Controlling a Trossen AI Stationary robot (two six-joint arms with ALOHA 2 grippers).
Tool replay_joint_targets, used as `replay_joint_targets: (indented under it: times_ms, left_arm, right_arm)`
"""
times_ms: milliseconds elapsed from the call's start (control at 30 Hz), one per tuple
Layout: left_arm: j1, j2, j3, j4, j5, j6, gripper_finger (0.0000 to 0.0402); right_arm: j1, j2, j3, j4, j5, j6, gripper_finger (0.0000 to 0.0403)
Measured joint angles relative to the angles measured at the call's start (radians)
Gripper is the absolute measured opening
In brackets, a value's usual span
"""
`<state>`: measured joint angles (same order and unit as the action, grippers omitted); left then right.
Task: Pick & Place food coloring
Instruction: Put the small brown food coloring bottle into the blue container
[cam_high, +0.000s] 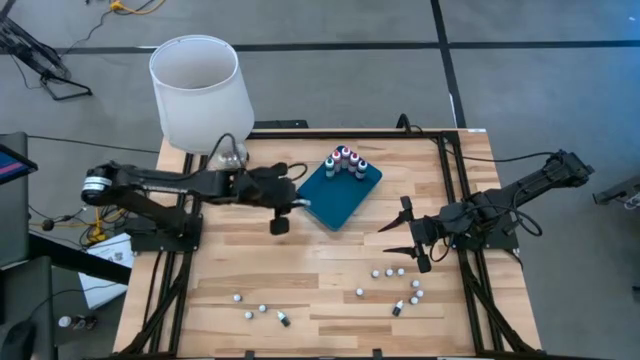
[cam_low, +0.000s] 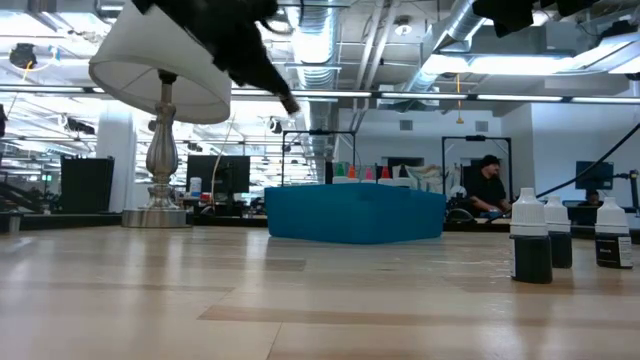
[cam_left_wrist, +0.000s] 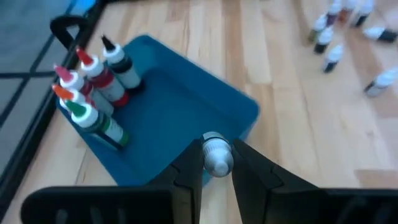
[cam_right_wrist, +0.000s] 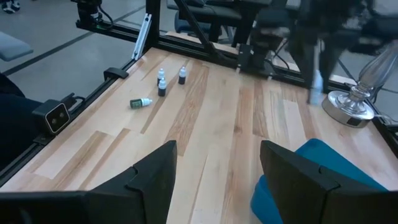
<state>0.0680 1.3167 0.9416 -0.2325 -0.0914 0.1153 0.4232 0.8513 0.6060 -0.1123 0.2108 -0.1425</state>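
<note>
A: What is in the teal tray (cam_high: 335, 200)?

B: A tight cluster of food coloring bottles (cam_high: 345, 162) stands upright in one corner of it, at the end farthest from the left arm. In the left wrist view they show red, pink, orange, green and dark tips (cam_left_wrist: 93, 87). The rest of the tray floor is bare.

A: And the left gripper (cam_left_wrist: 216, 163)?

B: It hangs just over the tray's near edge, its fingers clamped on one small bottle with a whitish cap (cam_left_wrist: 217, 154).

A: Where are the other bottles?

B: Loose on the wooden table (cam_high: 320, 270). One scatter lies near the front left (cam_high: 262, 312), another near the front right (cam_high: 398, 285), some upright, some tipped over.

A: The right gripper (cam_high: 410, 240)?

B: It is over the table right of the tray, fingers spread apart and holding nothing.

A: Anything else on the table?

B: A lamp with a white shade (cam_high: 198, 92) at the back left corner.
</note>
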Motion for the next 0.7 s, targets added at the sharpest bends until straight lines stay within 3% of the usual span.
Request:
replay_joint_targets:
  times_ms: [200, 500, 700]
  left_arm:
    - [0.075, 0.151, 0.015, 0.085, 0.105, 0.039, 0.0055]
    - [0.153, 0.372, 0.193, -0.048, 0.106, 0.047, 0.0055]
    - [0.184, 0.454, 0.231, -0.102, 0.107, 0.053, 0.0055]
  right_arm:
    - [0.000, 0.001, 0.000, -0.012, 0.000, -0.008, 0.0223]
    - [-0.018, 0.002, 0.000, -0.019, 0.000, -0.005, 0.0223]
    - [-0.023, 0.020, 0.001, -0.026, 0.001, 0.004, 0.0223]
